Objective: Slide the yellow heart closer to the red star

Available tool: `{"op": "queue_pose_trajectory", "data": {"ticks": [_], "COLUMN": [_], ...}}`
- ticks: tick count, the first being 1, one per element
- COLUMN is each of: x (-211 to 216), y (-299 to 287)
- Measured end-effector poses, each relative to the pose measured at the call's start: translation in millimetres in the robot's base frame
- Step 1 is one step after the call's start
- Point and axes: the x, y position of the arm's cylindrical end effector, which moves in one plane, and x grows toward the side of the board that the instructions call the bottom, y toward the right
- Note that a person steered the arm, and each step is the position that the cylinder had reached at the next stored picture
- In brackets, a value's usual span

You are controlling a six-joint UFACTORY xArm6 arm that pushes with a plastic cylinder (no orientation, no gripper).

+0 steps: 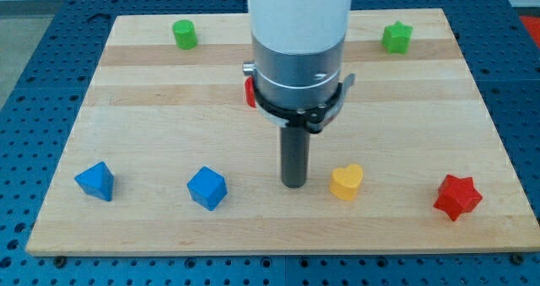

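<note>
The yellow heart lies near the view's bottom, right of centre. The red star lies at the bottom right, well apart from the heart. My tip rests on the board just to the left of the yellow heart, with a small gap between them. The arm's white and grey body fills the top centre of the view.
A blue cube and a blue triangular block lie at the bottom left. A green cylinder-like block is at the top left and a green star at the top right. A red block is mostly hidden behind the arm.
</note>
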Motion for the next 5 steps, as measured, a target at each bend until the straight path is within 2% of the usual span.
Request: {"op": "queue_pose_trajectory", "data": {"ticks": [1,4,5], "x": [-2,12,30], "y": [19,19,61]}}
